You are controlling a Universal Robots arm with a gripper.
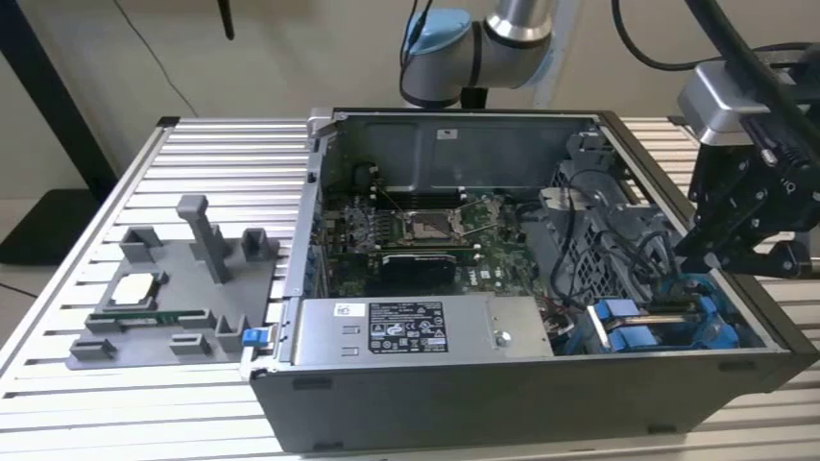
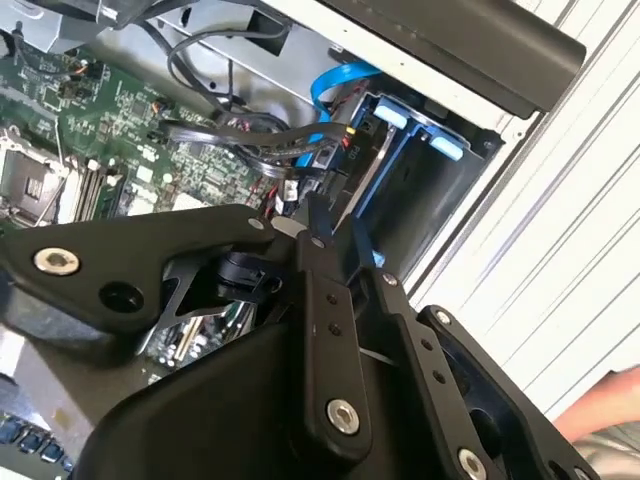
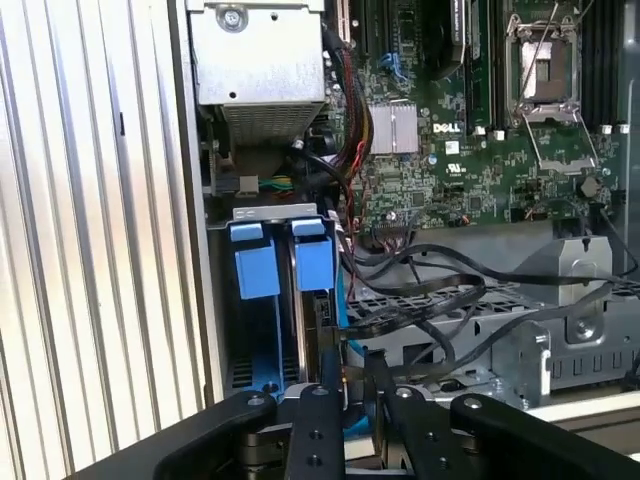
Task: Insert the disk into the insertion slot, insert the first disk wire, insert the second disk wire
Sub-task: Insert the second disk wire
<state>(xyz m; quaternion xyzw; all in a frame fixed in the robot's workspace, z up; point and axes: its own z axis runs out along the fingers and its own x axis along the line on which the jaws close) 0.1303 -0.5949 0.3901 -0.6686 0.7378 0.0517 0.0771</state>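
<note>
The disk (image 2: pixel 368 180) stands on edge inside the insertion slot (image 1: pixel 647 331), its silver side showing between blue rails. Two blue tabs (image 3: pixel 255 268) cap the slot (image 3: pixel 268 375) in the first wrist view, where the disk (image 3: pixel 318 322) is a dark strip beside them. My gripper (image 1: pixel 724 259) hangs over the slot at the case's corner on the exterior view's right. Its black fingers (image 2: pixel 318 300) are apart, so the gripper (image 2: pixel 305 222) is open, tips at a bundle of black wires (image 2: pixel 235 130) and a blue flat cable (image 2: pixel 335 88). Nothing is held between the gripper's (image 3: pixel 352 368) tips.
The open computer case (image 1: pixel 513 394) holds a motherboard (image 1: pixel 423 226), a grey labelled power-supply box (image 1: pixel 423 328) and a perforated cage (image 3: pixel 440 340) with loose black wires (image 3: pixel 430 290). A grey fixture plate (image 1: pixel 167 298) lies on the slatted table (image 1: pixel 77 403). Part of a person (image 2: pixel 610 405) shows beside the case.
</note>
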